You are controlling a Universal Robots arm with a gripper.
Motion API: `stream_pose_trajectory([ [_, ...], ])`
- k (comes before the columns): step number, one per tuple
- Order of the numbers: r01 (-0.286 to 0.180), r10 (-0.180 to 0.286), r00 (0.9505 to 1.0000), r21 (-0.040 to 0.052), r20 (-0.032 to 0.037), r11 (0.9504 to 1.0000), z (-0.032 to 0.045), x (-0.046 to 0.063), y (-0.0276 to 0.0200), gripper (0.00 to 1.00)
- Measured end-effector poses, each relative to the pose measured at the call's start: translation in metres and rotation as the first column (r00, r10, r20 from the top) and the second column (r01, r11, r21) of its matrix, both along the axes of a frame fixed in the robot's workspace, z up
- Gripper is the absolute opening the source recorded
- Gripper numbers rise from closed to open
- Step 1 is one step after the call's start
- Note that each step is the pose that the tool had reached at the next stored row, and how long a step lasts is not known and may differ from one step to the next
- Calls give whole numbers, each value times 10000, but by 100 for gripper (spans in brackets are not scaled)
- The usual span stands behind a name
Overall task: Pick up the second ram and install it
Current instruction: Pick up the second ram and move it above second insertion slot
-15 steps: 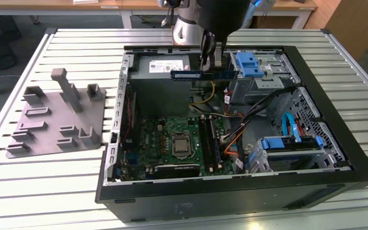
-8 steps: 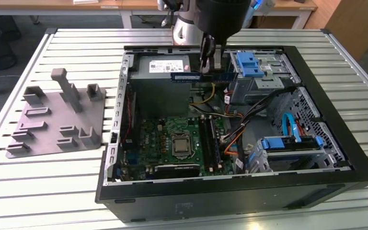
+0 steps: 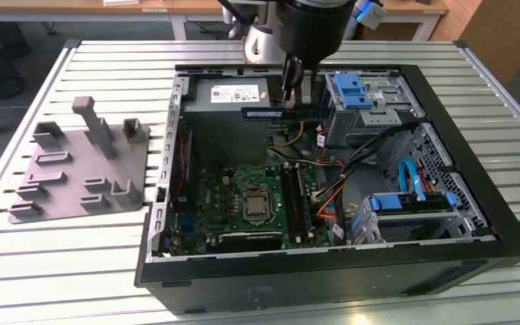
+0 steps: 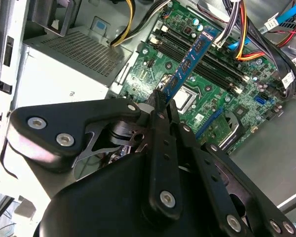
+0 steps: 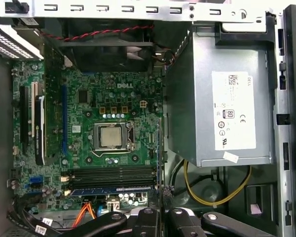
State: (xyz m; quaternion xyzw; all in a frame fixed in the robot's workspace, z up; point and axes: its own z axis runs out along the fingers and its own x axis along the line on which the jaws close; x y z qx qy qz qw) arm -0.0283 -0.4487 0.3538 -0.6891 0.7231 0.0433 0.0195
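Gripper (image 3: 292,101), upper centre of the exterior view, clenched on the ram (image 3: 263,113) above the open case (image 3: 332,281). Motherboard (image 3: 233,191) lies below, at lower centre.

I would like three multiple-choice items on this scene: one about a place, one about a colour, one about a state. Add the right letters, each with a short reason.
1. Where does the grey fixture stand?
A) on the floor
B) on the slatted table, at the exterior view's left of the computer case
C) on a shelf

2. What colour are the wires looping beside the power supply?
A) yellow
B) white
C) purple

3. How is the second ram now?
A) seated in a slot
B) lying on the fixture
C) held in the gripper, not in a slot

Answers: 1 B, it rests on the slats beside the case. 2 A, the first wrist view shows yellow loops. 3 C, in the second wrist view the gripper is shut on it.
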Motion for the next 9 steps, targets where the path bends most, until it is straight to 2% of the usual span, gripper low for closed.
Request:
stream_pose_trajectory([
  [4,0,0,10000,-3,0,10000,-50,-5,-21,14],
  [7,-2,2,10000,-2,0,10000,-78,-20,-57,14],
  [9,-1,1,10000,-9,0,10000,-92,-36,-97,14],
])
